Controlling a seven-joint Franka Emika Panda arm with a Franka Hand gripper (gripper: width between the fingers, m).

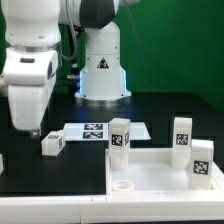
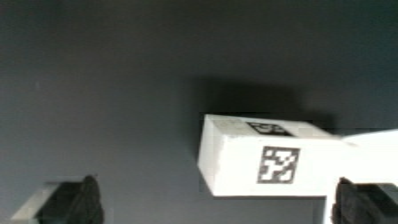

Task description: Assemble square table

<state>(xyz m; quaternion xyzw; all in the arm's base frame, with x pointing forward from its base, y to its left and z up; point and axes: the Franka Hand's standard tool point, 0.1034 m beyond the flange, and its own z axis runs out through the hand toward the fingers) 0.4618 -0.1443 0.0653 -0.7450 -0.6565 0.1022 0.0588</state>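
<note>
White leg (image 1: 53,144) lies on its side on the black table, well apart from the square top (image 1: 165,170) toward the exterior view's left, near the marker board (image 1: 95,131). Gripper (image 1: 30,128) hangs just beside it on the side away from the square top, fingers spread, nothing between them. Wrist view: leg (image 2: 267,155) sits off-centre between the fingertips, nearer one finger (image 2: 365,198). Judgement: shift toward the leg before closing.
</note>
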